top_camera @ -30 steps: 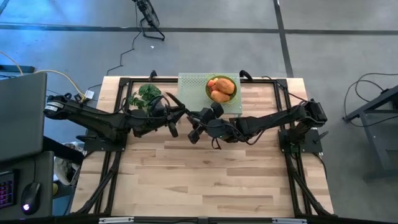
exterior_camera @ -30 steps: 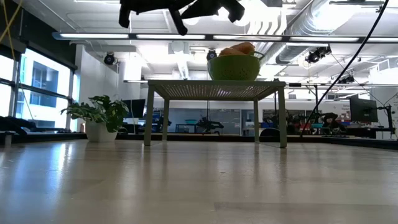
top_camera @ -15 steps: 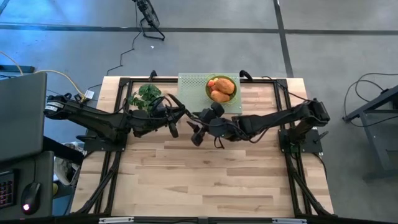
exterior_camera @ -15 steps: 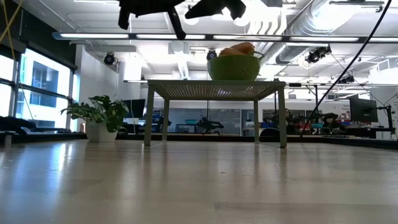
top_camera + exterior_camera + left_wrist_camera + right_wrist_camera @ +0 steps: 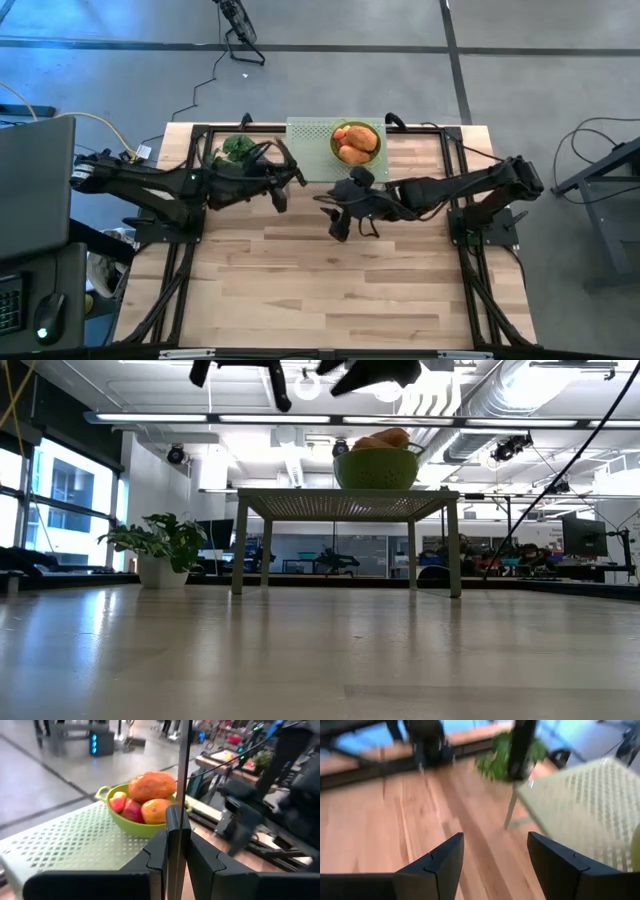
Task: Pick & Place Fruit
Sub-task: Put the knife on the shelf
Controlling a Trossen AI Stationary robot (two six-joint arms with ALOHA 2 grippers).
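Green bowl (image 5: 356, 143) sits on a pale perforated stand (image 5: 310, 135) at the far edge of the wooden table (image 5: 330, 290); this bowl serves as the reference landmark. The fruit (image 5: 150, 795) lies heaped inside it: two orange ovals on top, with red pieces tucked beside them, as the left wrist view shows. No fruit is visible loose on the table.

Left gripper (image 5: 283, 185) hangs above the table just beside the stand, on the leafy-bunch (image 5: 237, 148) side of the bowl; its fingers (image 5: 172, 837) are nearly closed and hold something thin. Right gripper (image 5: 338, 215) hovers near the bowl, on the table side of it, clear of the stand; its fingers (image 5: 437, 862) stand well apart with only bare wood between them.

Judgement: the placing part looks complete or nearly so, since every fruit seen is already in the bowl and the right tool is empty. Neither gripper is over the bowl, so the step in hand reads as a transit clear of it. The next move probably calls for letting go of what the left gripper holds without brushing the stand.
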